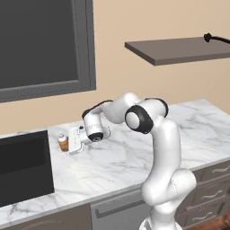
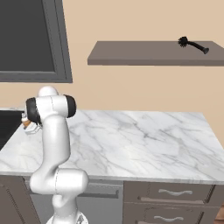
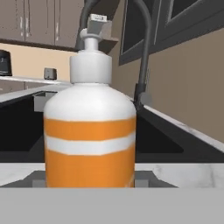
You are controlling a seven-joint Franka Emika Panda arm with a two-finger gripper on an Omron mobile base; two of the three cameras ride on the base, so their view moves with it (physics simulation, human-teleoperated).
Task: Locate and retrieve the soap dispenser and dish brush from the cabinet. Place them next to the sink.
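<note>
Hand view had the soap dispenser (image 3: 89,131) square ahead of my gripper (image 3: 89,181), very close, its white pump top (image 3: 90,61) upright and its orange body between the two finger tips. It stood upright on the white marble counter (image 3: 192,173), with the black sink (image 3: 162,140) and the tall dark faucet (image 3: 146,52) just beyond it. I could not tell whether the fingers were pressing on the bottle or only flanking it; the jaws stood partly apart, about the bottle's width.

From the left base view, the gripper (image 1: 76,143) was low at the counter (image 1: 134,152) with the dispenser (image 1: 63,142) at its far side, just beside the sink (image 1: 24,166). I judged the first half of the task to be at its placing step: bottle down next to the basin.

Well above and behind the tool, the dish brush (image 2: 194,45) lay on the brown wall shelf (image 2: 144,54), untouched. The next move, as I judged it, called for spreading the fingers fully, backing straight away so as not to tip the bottle, then reaching up to the shelf for the brush's thin handle.
</note>
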